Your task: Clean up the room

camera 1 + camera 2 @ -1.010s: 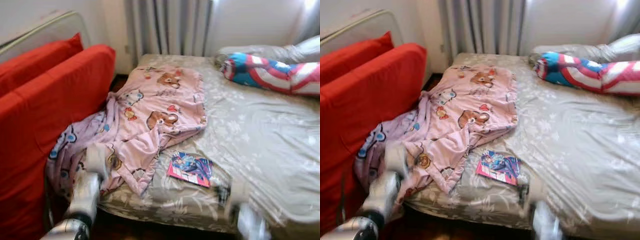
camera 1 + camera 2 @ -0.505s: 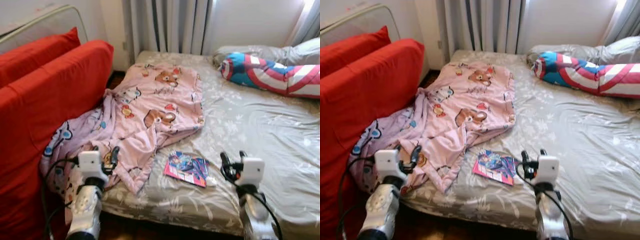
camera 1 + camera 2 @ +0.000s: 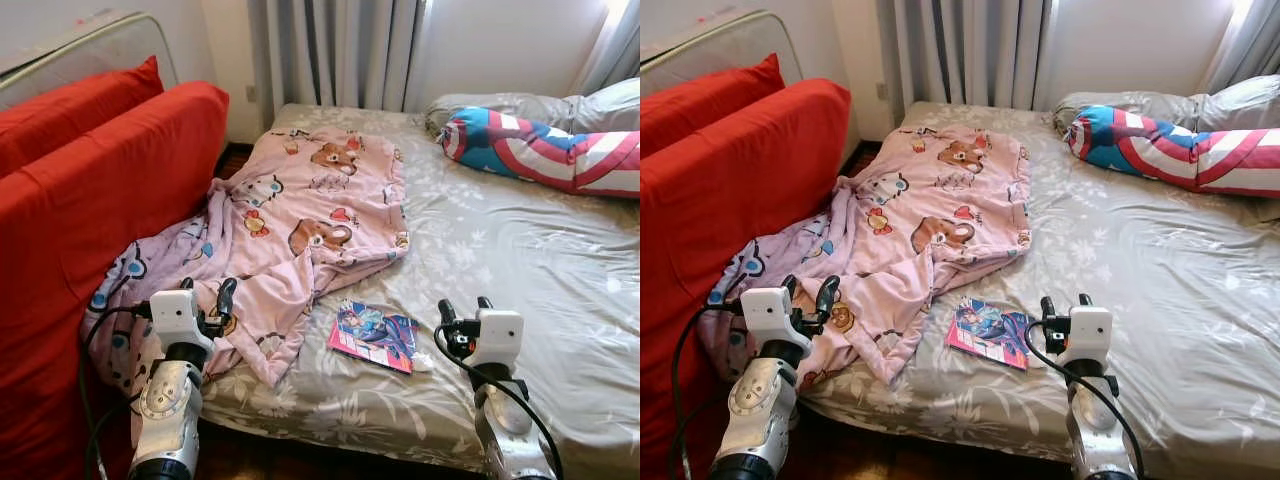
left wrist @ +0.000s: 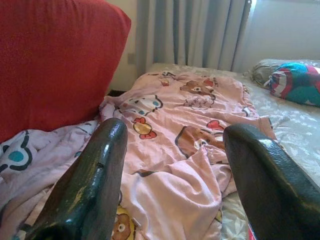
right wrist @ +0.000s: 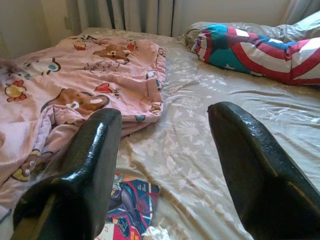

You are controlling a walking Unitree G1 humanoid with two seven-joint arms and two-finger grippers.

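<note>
Pink fleece is what I'm facing: a cartoon-print blanket (image 3: 300, 225) lies crumpled across the near left part of the bed (image 3: 520, 260), one end spilling off the mattress edge against the red sofa (image 3: 90, 210). A comic book (image 3: 376, 335) lies flat on the grey floral sheet just beside the blanket's lower hem, and a striped bolster (image 3: 545, 150) rests near the pillows at the far right.

Both arms are raised in front of me. My left gripper (image 3: 205, 300) hovers over the blanket's hanging corner with its fingers spread and nothing between them. My right gripper (image 3: 462, 315) hangs above bare sheet just right of the comic, also spread and empty.

I judge the comic the easiest first pick. To do it well, I'd bring the right gripper leftward and low, tilt it so one finger slides under the book's near edge, and pinch the cover and pages together rather than the cover alone. The soft mattress will give, so I'd press gently. A small white scrap (image 3: 421, 362) beside the book could snag.
</note>
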